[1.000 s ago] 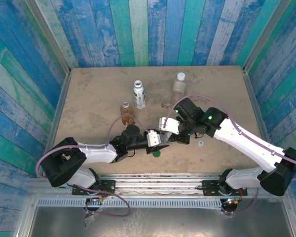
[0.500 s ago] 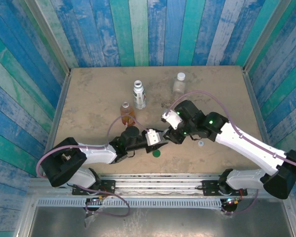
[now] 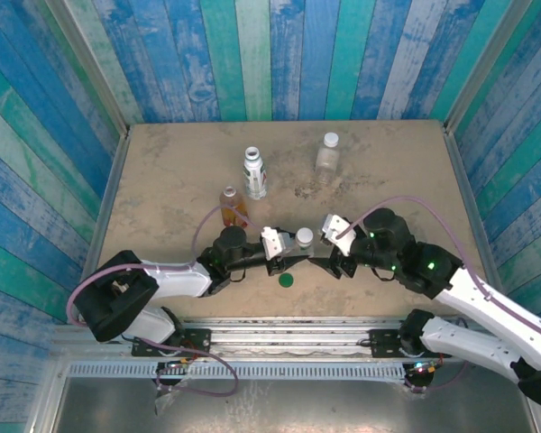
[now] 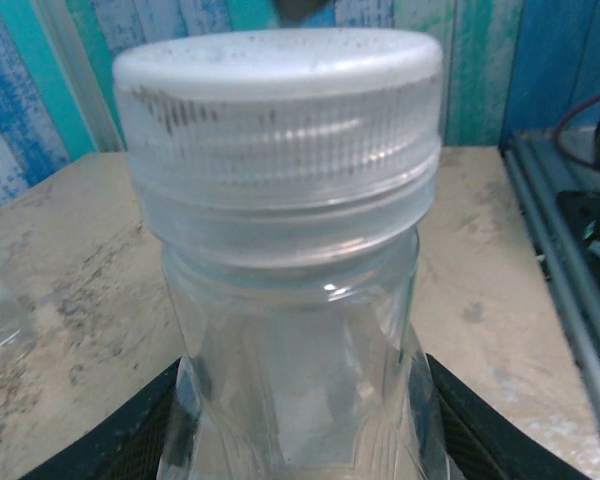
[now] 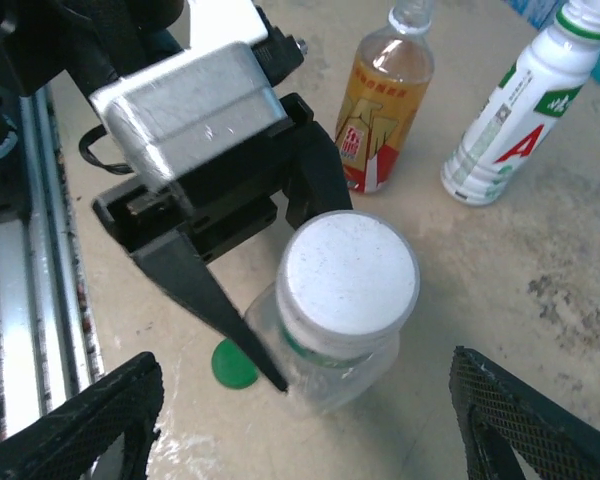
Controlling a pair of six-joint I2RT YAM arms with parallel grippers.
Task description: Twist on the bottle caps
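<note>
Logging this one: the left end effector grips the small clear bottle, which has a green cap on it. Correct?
No, the cap on it is a white cap, as the right wrist view shows. The left end effector does grip the small clear bottle; the green cap lies on the table beside it.

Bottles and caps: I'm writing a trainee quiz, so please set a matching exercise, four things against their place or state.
1 small clear bottle
2 amber-liquid bottle
3 green cap
4 right end effector

A open, near the small clear bottle
B lying loose on the table
C capped white, gripped by the left end effector
D standing beside the white-labelled bottle

Pairs: 1-C, 2-D, 3-B, 4-A
</note>
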